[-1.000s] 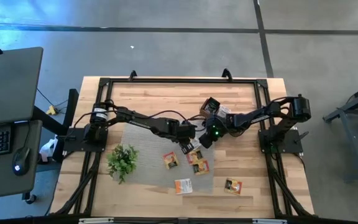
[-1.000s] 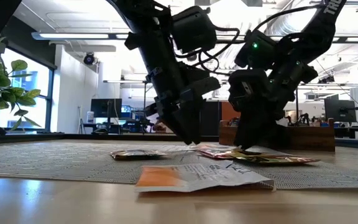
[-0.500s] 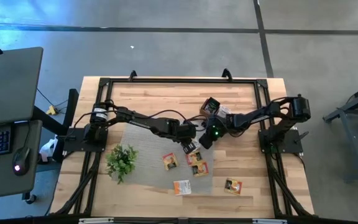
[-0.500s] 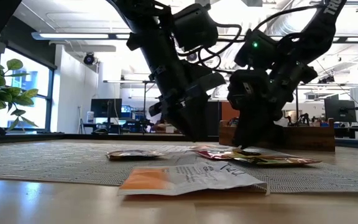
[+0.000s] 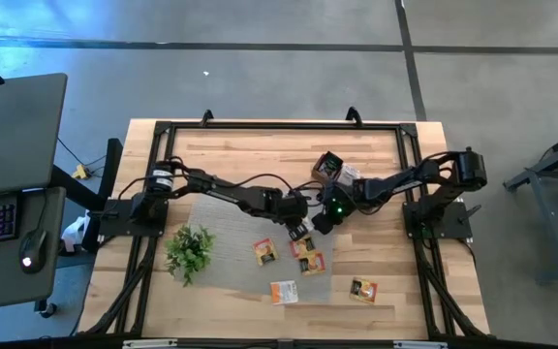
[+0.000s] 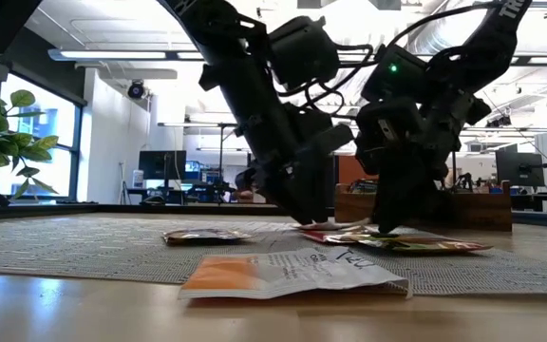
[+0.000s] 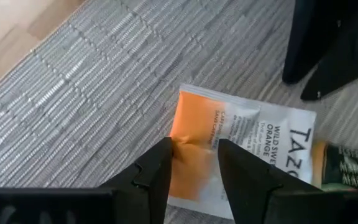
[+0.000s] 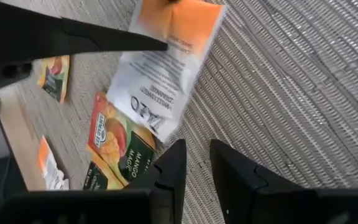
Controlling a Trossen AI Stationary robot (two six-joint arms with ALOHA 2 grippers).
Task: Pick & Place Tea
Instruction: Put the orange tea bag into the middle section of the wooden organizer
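Note:
An orange-and-white tea sachet (image 7: 247, 140) lies flat on the grey woven mat (image 7: 98, 93) at mid-table. My left gripper (image 7: 194, 149) is open and points steeply down at it, one fingertip on either side of its orange end. Just to the right, my right gripper (image 8: 197, 152) stands low over the mat with a narrow gap and nothing between its fingers. In its view the same sachet (image 8: 166, 81) overlaps a mango sachet (image 8: 114, 149). More tea sachets (image 5: 265, 249), (image 5: 284, 291), (image 5: 362, 289) lie flat nearer the front edge. My left gripper comes at the sachet's orange end (image 7: 194, 171) from above, slanting down, with that end showing between its open fingers (image 7: 160, 165). The sachet lies flat on the mat. I cannot tell whether the fingertips touch it.
A green plant sprig (image 5: 190, 250) stands on the mat's left part. A small box (image 5: 329, 167) sits behind the right gripper toward the far edge. The two grippers stand close together over the mat (image 5: 231, 228). Bare wood lies along the far and near edges.
My left gripper has sunk a little toward the orange-and-white sachet and tipped slightly less steeply. My right gripper has turned slightly in place. In the low view the nearest sachet has slid a little toward the table's left.

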